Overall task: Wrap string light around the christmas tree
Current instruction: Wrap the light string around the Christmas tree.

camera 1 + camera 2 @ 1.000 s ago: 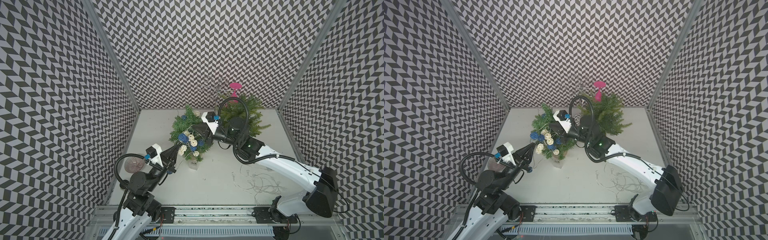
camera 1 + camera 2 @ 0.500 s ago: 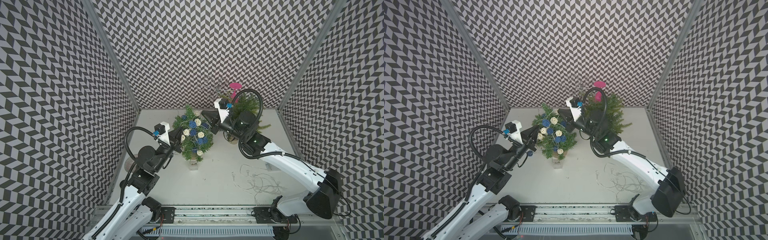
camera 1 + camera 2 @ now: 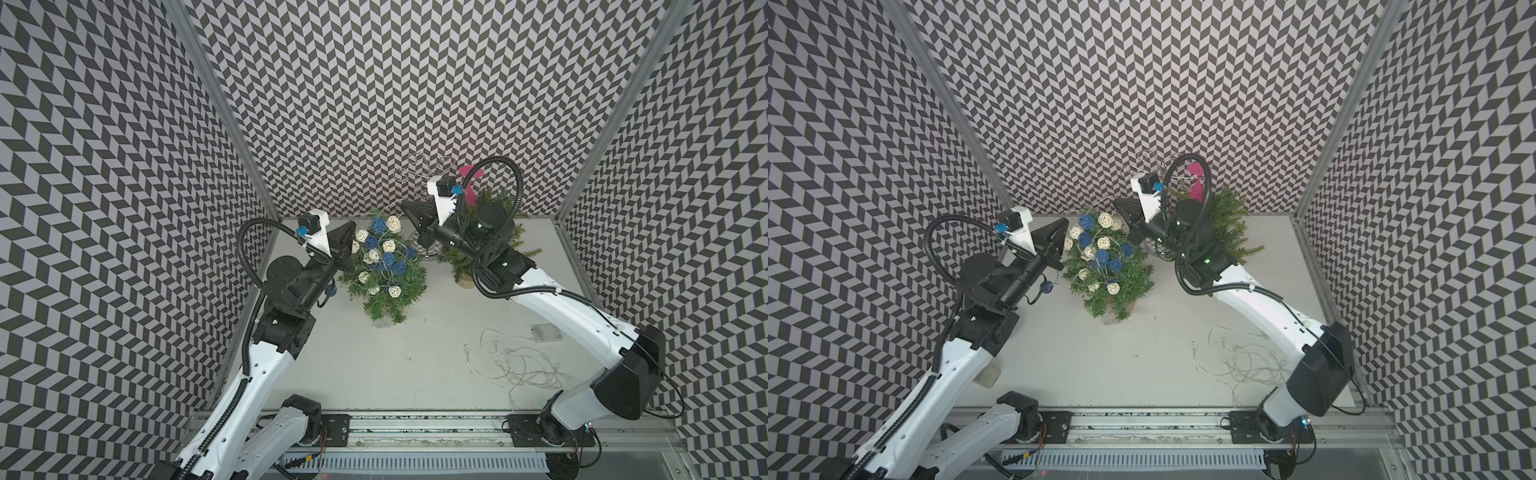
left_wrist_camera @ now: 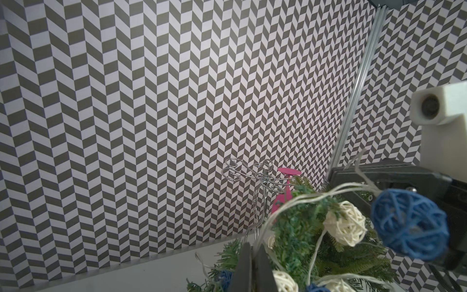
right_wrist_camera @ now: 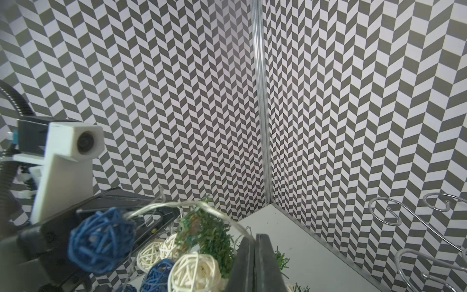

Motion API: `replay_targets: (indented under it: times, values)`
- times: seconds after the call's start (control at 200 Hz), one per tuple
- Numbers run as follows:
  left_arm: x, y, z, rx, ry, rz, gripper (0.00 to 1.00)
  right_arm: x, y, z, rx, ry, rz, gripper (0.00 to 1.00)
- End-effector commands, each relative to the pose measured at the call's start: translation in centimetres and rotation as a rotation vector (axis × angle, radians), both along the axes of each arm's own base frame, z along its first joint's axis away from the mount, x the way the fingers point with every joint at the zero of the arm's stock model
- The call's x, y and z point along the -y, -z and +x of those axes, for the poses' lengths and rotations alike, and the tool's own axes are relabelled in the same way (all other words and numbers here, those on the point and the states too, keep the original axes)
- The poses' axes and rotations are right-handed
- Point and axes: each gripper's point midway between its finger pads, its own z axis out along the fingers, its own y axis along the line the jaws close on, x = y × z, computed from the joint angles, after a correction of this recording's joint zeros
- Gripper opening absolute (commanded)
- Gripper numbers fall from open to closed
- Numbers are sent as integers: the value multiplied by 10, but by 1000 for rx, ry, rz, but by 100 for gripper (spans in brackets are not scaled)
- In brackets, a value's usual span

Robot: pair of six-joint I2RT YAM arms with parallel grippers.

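Christmas tree (image 3: 409, 286): green, upright, between left fingers (image 3: 343, 237) and right fingers (image 3: 417, 216).
String light (image 3: 388, 260): blue and cream balls draped over it.

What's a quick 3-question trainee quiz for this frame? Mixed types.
1. True or false: the left gripper is open.
2. The ball string light on the Christmas tree has balls in: A) red and gold B) blue and white C) green and silver
3. Where does the loose clear string light lie?
Key: 1 False: it is shut on the ball string light's cord, as is the right gripper. 2 B. 3 On the table, near the base of the right arm, apart from the tree.
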Motion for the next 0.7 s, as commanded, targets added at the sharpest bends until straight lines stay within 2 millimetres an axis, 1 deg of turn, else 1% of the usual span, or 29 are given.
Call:
replay_targets:
  times: [0.0,0.06,0.105,0.2,0.255,0.325,0.385,0.451,0.491,0.576,0.601,0.636,0.696]
  values:
    - [9,-12,4,23,112,-21,0,-5,1,16,-20,-15,5,6]
    - [13,-8,9,11,161,-26,0,-9,3,21,-30,-39,9,6]
    - [14,-10,8,14,181,-27,0,-11,2,22,-38,-65,14,7]
    - [13,-13,4,32,180,-40,0,-14,-2,20,-32,-95,31,21]
    - [13,-14,0,37,187,-40,0,-15,-6,18,-20,-107,36,22]
    - [16,-20,-8,63,219,-45,0,-15,-9,18,-10,-105,40,28]
    - [13,-22,-6,49,201,-52,0,-15,-6,25,-19,-78,30,28]
    - [8,-13,6,-1,156,-57,2,-15,2,33,-41,-52,9,27]
    - [6,-4,16,-38,137,-62,2,-17,10,36,-54,-57,-4,23]
    - [6,13,31,-94,168,-70,0,-22,20,42,-80,-74,-14,22]
    - [7,17,34,-103,182,-77,0,-24,21,43,-84,-82,-16,24]
    - [8,22,37,-119,200,-85,0,-27,22,43,-88,-95,-20,24]
    - [11,24,35,-121,224,-88,0,-31,22,46,-91,-106,-23,24]
